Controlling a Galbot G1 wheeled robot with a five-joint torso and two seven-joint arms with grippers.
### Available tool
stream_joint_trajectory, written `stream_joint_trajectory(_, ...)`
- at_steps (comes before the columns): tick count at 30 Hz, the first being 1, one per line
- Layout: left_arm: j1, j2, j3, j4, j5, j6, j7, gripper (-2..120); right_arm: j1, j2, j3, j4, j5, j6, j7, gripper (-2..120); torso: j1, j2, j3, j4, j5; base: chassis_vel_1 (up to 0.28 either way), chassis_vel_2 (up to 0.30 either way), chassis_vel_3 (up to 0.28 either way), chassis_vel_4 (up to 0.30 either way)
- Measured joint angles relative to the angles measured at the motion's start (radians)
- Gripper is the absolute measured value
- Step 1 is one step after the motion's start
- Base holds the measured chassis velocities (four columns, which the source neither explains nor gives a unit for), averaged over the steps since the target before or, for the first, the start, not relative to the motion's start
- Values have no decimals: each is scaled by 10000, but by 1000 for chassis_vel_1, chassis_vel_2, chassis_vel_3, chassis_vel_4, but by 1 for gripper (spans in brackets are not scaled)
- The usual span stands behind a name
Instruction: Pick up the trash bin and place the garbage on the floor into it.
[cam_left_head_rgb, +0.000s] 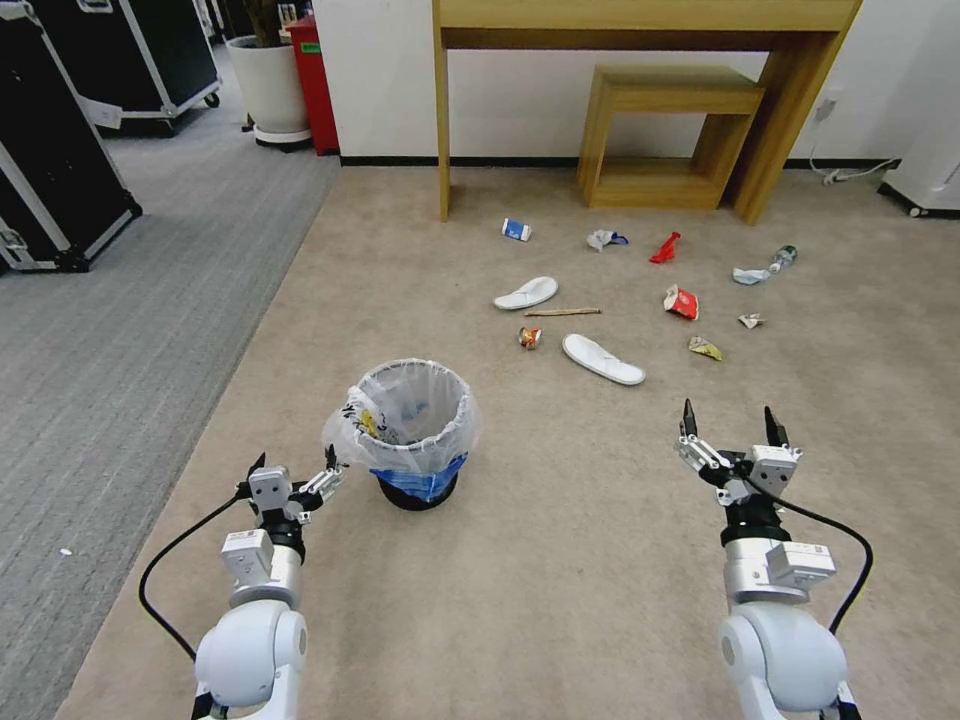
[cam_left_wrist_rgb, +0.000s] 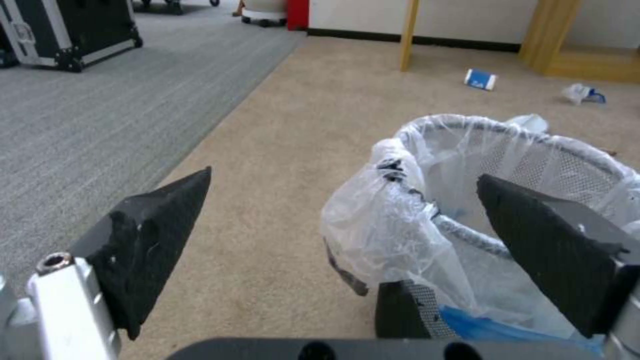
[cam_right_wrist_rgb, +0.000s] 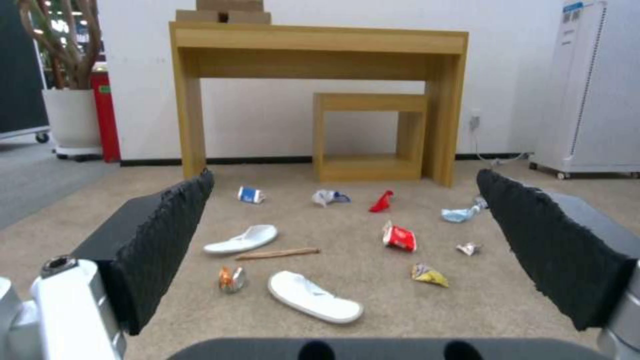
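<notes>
Reaching forward low over the beige carpet (cam_left_head_rgb: 560, 560), the left claw (cam_left_head_rgb: 296, 478) hangs with its fingers spread wide, just left of the bin (cam_left_head_rgb: 415, 430); in the left wrist view one finger (cam_left_wrist_rgb: 553, 250) overlaps the near part of the rim while the other (cam_left_wrist_rgb: 157, 240) stands out over bare carpet, and whether either touches the bag (cam_left_wrist_rgb: 373, 235) I cannot tell. The bin stands upright on the floor, left of centre, a round mesh one whose crinkled clear liner spills over the rim, blue showing near its base. On the right, well apart from the bin, the right claw (cam_left_head_rgb: 730, 432) is held over the carpet with its fingers equally wide and nothing between them. Beyond both claws lies the litter, scattered on the carpet: nearest, a white slipper (cam_left_head_rgb: 603, 359) with a crushed can (cam_left_head_rgb: 529, 338) to its left and a yellowish wrapper (cam_left_head_rgb: 705, 348) to its right; farther on, a second slipper (cam_left_head_rgb: 526, 293), a wooden stick (cam_left_head_rgb: 563, 312) just beside it, a red and white packet (cam_left_head_rgb: 681, 302) and a small paper scrap (cam_left_head_rgb: 751, 320). Farther still are a blue and white carton (cam_left_head_rgb: 516, 230), a crumpled wad (cam_left_head_rgb: 606, 239), a red wrapper (cam_left_head_rgb: 665, 248), and at far right a pale blue crumple (cam_left_head_rgb: 750, 275) touching a small bottle (cam_left_head_rgb: 785, 258). Behind the litter a wooden desk (cam_left_head_rgb: 640, 20) stands against the white wall, a low wooden stool (cam_left_head_rgb: 665, 135) tucked beneath it.
</notes>
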Motion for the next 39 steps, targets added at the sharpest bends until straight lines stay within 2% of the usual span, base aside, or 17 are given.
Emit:
stream_joint_trajectory(13,152,0,33,-10,56,-102,-7,100,-46,28,84,58,-88,-44,-131,100,-1,0,-1,0,0,-38,33,32,-33)
stream_joint_trajectory(26,162,0,44,121,146,-258,-13,100,-44,42,55,62,-133,-55,-76,100,1,-1,1,1,5,-212,219,226,-214)
stream_joint_trajectory(29,147,0,47,164,154,-263,-16,100,-27,49,28,39,-162,-22,-36,100,3,-1,3,1,-6,-208,210,228,-189)
stream_joint_trajectory(31,142,0,46,181,167,-264,-49,100,-11,59,19,-32,-163,119,-32,100,4,-1,3,0,6,-205,162,132,-162)
stream_joint_trajectory(39,194,0,261,-26,37,43,-96,100,53,-31,8,-101,25,98,24,100,-1,0,-1,-1,0,-31,11,21,-24)
